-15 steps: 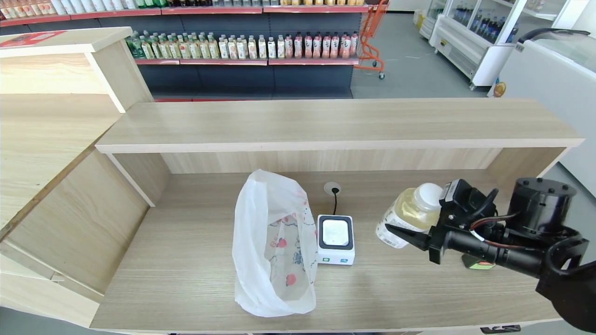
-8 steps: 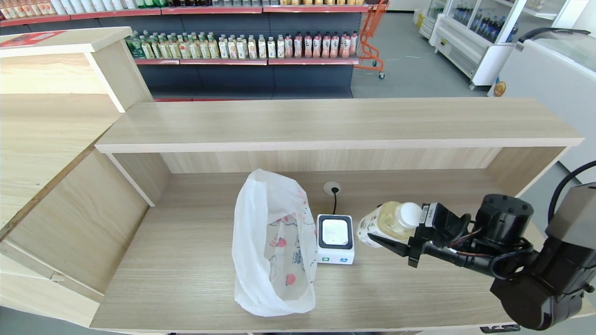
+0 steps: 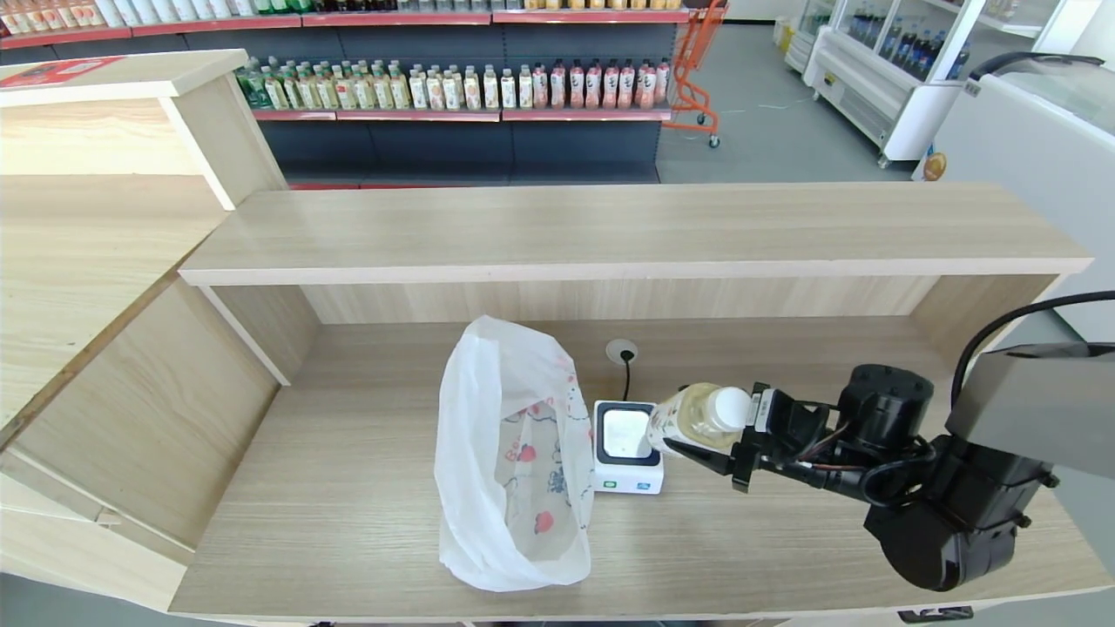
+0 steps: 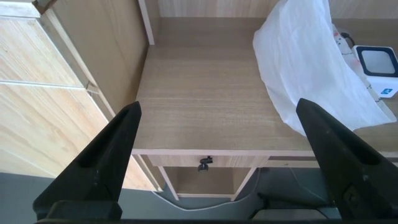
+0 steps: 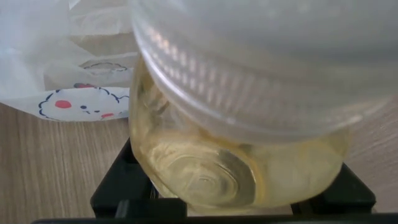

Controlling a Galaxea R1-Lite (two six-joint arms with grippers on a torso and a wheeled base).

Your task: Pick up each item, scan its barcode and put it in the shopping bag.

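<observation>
Bottle (image 3: 688, 416) of pale yellow drink, clamped in the right gripper (image 3: 697, 435), hangs tilted over the scanner (image 3: 624, 470) beside the white shopping bag (image 3: 488, 453) on the counter (image 3: 348, 522). Left gripper (image 4: 217, 155) has its fingers apart.

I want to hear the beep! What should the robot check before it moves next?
1. The bottle is held in the right gripper: ok.
2. The bottle's bottom end is over the scanner: ok.
3. The barcode faces the scanner: cannot tell.
4. The shopping bag stands open beside the scanner: ok.
5. The left gripper is open and off to the bag's side, not touching it: ok.
</observation>
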